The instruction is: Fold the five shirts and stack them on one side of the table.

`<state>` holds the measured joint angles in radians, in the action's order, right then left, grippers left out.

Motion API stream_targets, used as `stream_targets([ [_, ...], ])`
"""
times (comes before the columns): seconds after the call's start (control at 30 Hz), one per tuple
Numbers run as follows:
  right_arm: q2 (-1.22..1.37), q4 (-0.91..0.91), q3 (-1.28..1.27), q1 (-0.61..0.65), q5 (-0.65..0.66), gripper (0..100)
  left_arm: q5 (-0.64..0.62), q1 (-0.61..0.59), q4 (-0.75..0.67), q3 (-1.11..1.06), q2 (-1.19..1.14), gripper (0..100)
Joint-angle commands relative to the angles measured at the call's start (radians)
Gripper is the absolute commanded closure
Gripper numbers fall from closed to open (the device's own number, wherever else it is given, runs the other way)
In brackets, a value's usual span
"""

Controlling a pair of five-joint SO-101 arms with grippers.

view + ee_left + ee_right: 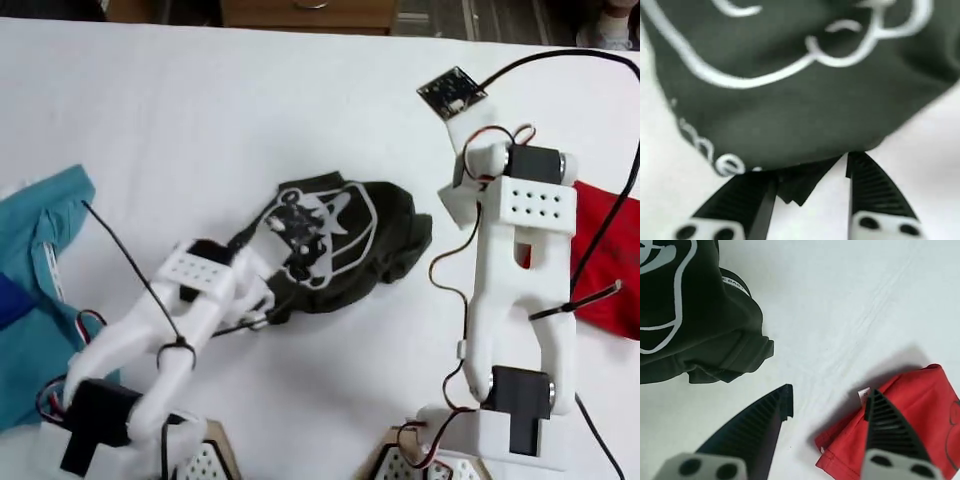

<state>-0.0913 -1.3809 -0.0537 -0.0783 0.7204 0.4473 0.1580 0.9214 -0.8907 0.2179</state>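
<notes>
A crumpled dark shirt (340, 240) with a white print lies mid-table. My left gripper (262, 305) sits low at its near-left edge. In the left wrist view that gripper (812, 172) is open, and a fold of the dark shirt (800, 115) hangs between its fingers (867, 185). A red shirt (605, 260) lies at the right, partly under the right arm (520, 270). My right gripper (827, 395) hovers open and empty over bare table between the dark shirt (695, 325) and the red shirt (920, 410). A teal shirt (30, 300) lies spread at the left edge.
The white table (250, 110) has free room across its far half. Black cables (600, 240) loop around the right arm and another cable (130, 260) trails over the left one. Both arm bases stand at the near edge.
</notes>
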Motion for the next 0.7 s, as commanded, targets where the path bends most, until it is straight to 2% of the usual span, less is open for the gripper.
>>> stream_targets([
  [0.0, -0.002, -0.007, 0.046, 0.008, -0.008, 75.5, 0.028, -0.06, -0.014, -0.004, 0.038, 87],
  [0.1, -0.007, -0.007, 0.046, 0.008, -0.008, 75.5, 0.071, -0.101, -0.015, -0.03, 0.038, 99],
  [0.27, -0.004, -0.008, 0.034, 0.01, -0.008, 75.8, 0.138, -0.256, 0.021, 0.013, 0.049, 98],
  [0.5, -0.015, 0.035, -0.193, 0.101, -0.008, 76.3, 0.265, -0.517, 0.293, 0.427, 0.044, 98],
  [0.67, -0.094, 0.122, -0.379, 0.22, 0.003, 76.0, 0.373, -0.605, 0.436, 0.657, 0.04, 98],
])
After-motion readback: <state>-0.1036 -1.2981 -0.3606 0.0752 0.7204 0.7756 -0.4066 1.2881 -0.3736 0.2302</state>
